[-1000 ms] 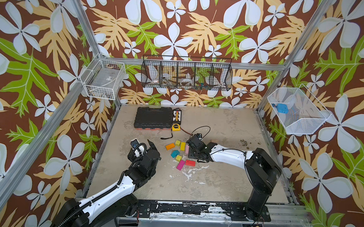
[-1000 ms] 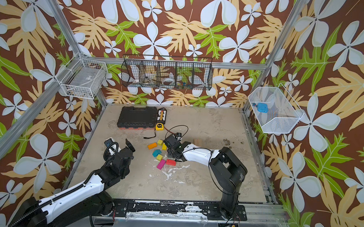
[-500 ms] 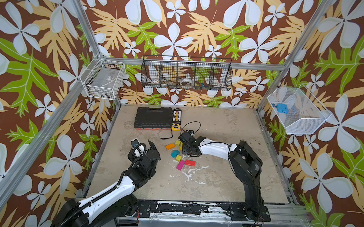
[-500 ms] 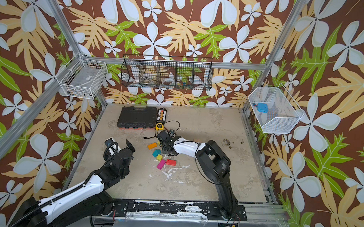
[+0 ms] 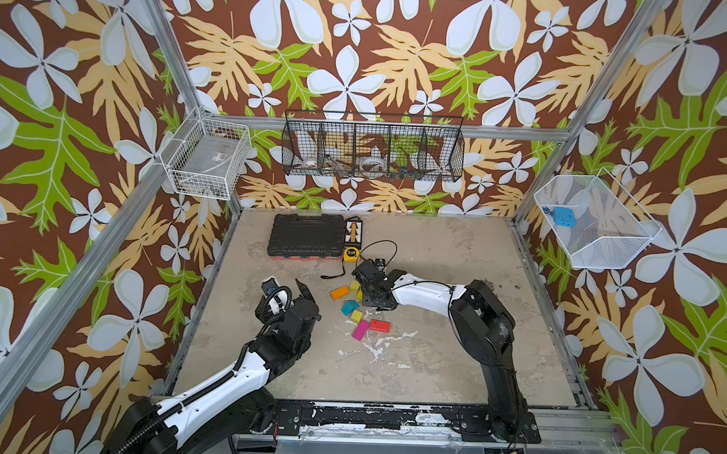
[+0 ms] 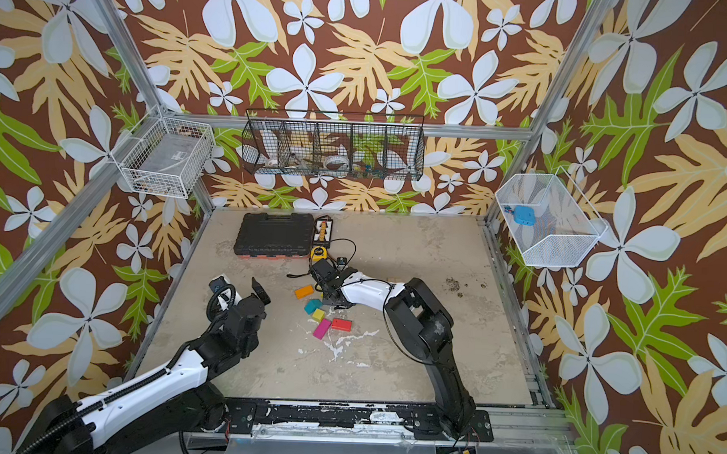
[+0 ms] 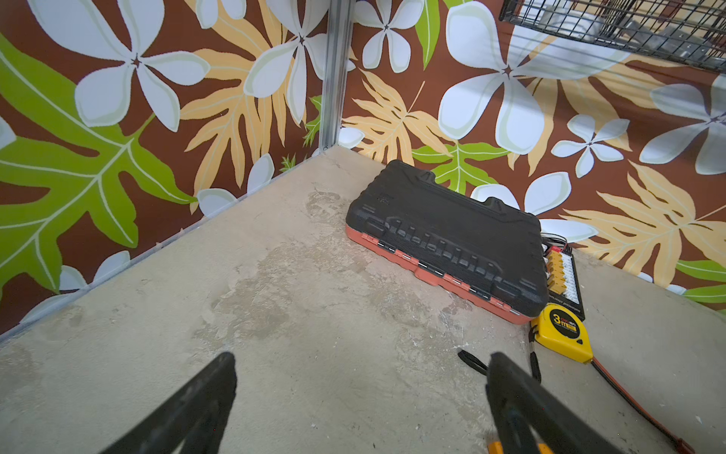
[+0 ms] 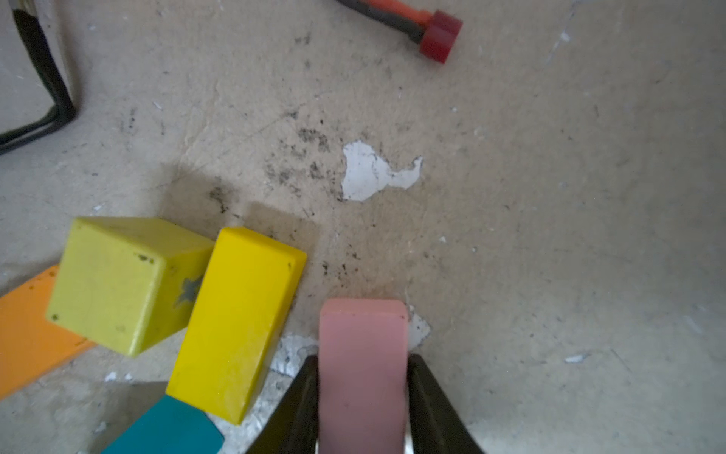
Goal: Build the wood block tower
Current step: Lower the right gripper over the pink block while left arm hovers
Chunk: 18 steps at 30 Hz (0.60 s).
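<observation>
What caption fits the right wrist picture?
Right gripper closes on a pink block beside a yellow brick on the worn table.

The pink block [image 8: 362,377], teal block [image 8: 165,430] and orange block [image 8: 27,334] run off the right wrist view's edge. In both top views the right gripper [image 5: 369,298] hides the pink one, and the upper-middle wire basket's [image 5: 373,147] contents are unreadably small.

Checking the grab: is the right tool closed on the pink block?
Not yet: fingers of the right tool are still closing on both sides of the pink block.
</observation>
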Each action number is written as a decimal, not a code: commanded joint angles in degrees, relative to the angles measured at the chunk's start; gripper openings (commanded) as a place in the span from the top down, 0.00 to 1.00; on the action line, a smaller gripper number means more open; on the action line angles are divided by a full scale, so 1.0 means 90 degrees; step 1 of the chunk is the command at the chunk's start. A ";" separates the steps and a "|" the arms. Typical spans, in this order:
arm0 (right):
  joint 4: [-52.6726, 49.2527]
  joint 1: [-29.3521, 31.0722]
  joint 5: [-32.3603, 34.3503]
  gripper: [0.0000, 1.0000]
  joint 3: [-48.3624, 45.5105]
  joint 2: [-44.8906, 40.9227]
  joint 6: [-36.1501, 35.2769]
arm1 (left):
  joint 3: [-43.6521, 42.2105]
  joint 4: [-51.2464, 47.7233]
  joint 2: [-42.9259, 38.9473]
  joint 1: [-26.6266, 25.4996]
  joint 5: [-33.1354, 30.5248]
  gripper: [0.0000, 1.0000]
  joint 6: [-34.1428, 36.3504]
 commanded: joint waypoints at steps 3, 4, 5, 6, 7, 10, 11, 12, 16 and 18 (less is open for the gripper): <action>-0.0153 -0.0002 0.0194 0.70 -0.0077 -0.0180 0.0159 | -0.0003 0.0123 -0.0007 0.0009 -0.0104 0.00 0.0057; -0.0156 -0.0003 0.0269 0.71 -0.0146 -0.0243 0.0235 | -0.0003 0.0120 -0.0009 0.0009 -0.0105 0.00 0.0059; -0.0143 0.0002 0.0348 0.73 -0.0249 -0.0328 0.0335 | -0.0008 0.0120 -0.0022 0.0009 -0.0088 0.00 0.0059; -0.0133 -0.0008 0.0431 0.74 -0.0360 -0.0417 0.0442 | -0.0018 0.0123 -0.0039 0.0009 -0.0076 0.00 0.0061; -0.0116 -0.0035 0.0510 0.75 -0.0503 -0.0540 0.0585 | -0.0031 0.0130 -0.0062 0.0009 -0.0076 0.00 0.0062; -0.0058 -0.0154 0.0574 0.76 -0.0930 -0.0919 0.0922 | -0.0061 0.0168 -0.0093 0.0009 -0.0067 0.00 0.0072; -0.0023 -0.0214 0.0574 0.76 -0.1079 -0.1029 0.1038 | -0.0062 0.0161 -0.0094 0.0009 -0.0076 0.00 0.0070; 0.0008 -0.0289 0.0569 0.76 -0.1213 -0.1119 0.1134 | -0.0059 0.0161 -0.0093 0.0009 -0.0075 0.00 0.0072; 0.0433 -0.0569 0.0336 0.77 -0.1803 -0.1446 0.1357 | -0.0075 0.0167 -0.0132 0.0009 -0.0028 0.00 0.0080; 0.0468 -0.0653 0.0225 0.73 -0.1848 -0.1461 0.1358 | -0.0091 0.0197 -0.0148 0.0009 -0.0030 0.00 0.0086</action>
